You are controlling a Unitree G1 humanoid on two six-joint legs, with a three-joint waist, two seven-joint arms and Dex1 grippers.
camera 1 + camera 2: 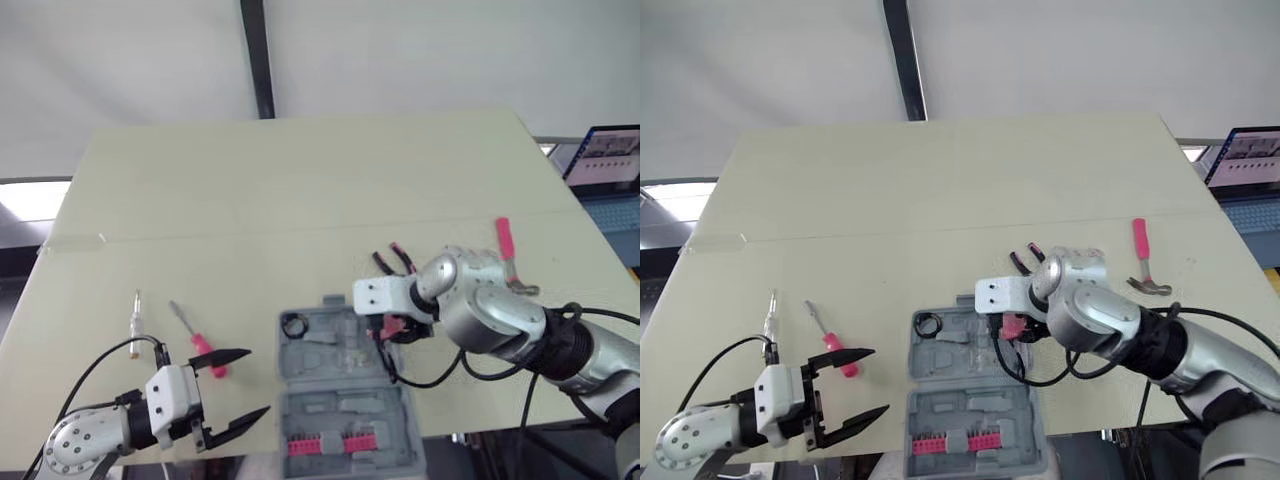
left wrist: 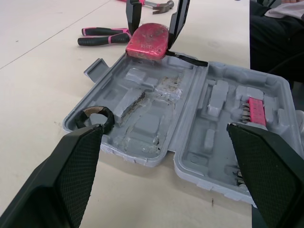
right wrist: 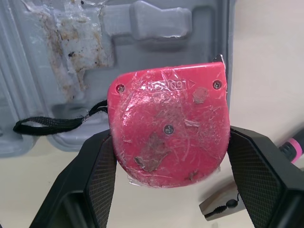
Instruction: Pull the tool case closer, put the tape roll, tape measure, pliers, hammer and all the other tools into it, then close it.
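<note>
The tool case [image 1: 345, 345] lay open at the worktop's [image 1: 300, 200] near edge, the tape roll [image 1: 294, 324] already in its far left corner. The tape measure [image 3: 168, 128] was clamped in the right tool [image 2: 151, 34], just over the case's far right rim and not yet set down. So 1 item looked packed and 1 was mid-delivery. The pliers [image 2: 104, 36], hammer [image 1: 1145, 262] and 2 screwdrivers [image 1: 203, 346] lay loose on the worktop. The left tool [image 1: 258, 381] hung wide and empty beside the case, whose lid was not yet closed.
</note>
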